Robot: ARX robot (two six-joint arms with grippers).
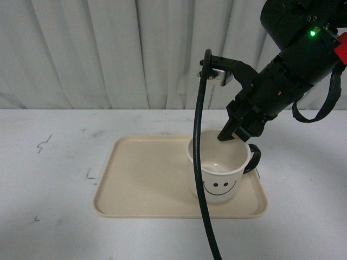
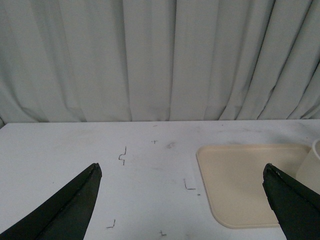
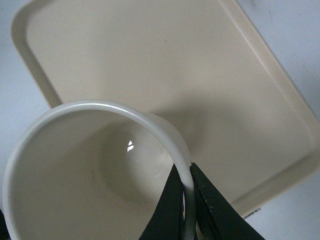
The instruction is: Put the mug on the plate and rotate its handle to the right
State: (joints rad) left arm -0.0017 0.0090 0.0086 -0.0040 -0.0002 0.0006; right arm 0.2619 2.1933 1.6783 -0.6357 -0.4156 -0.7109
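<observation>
**Mug upright on the plate, rim pinched by the right fingers**

The mug (image 1: 218, 179) stands upright on the plate (image 1: 135, 179), in the plate's right half and close to its front rim, with the smiley face turned to the front camera. The handle (image 1: 257, 158) points toward the plate's right rim. Its upper end is clear of the right gripper (image 1: 233, 135), so the whole loop shows. A black cable (image 1: 198, 162) hangs across the front view and covers the mug's left side.

The front view does not show how the grip sits. The right wrist view looks down into the mug (image 3: 100, 170) and makes it plain: the right fingers (image 3: 167, 215) are closed on the rim, one inside the mug and one against the outer wall. That view shows neither handle nor face, and the frame edge cuts off part of the mug. The plate (image 3: 150, 60) lies bare beyond it.

The left gripper (image 2: 180, 172) appears only in its own wrist view. The left fingers (image 2: 75, 205) are spread wide and hold nothing, over the counter (image 2: 75, 145) off the left end of the plate (image 2: 250, 175). There the mug (image 2: 312, 167) is only a sliver at the frame edge. Small dark marks (image 2: 122, 155) on the counter are too small to read. A pale curtain (image 2: 150, 60) hangs behind.
</observation>
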